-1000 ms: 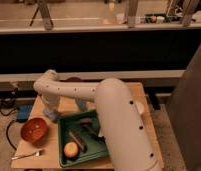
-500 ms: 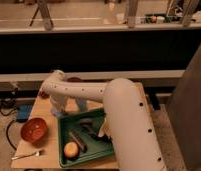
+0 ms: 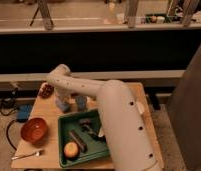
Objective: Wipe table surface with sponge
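Note:
The light wooden table surface fills the lower left of the camera view. A small pale-blue sponge sits on it near the back, left of a bluish upright cup. My white arm reaches over the table from the right, bends at the back left and comes down onto the sponge. My gripper is at the sponge, right over it, mostly hidden by the arm's last link.
A green tray at the front holds an orange fruit and dark utensils. An orange bowl and a fork lie at the front left. A darker blue flat box sits at the left edge, and a dark reddish thing at the back left.
The arm's bend has swung right and farther over the table, and its end has moved closer to the cup.

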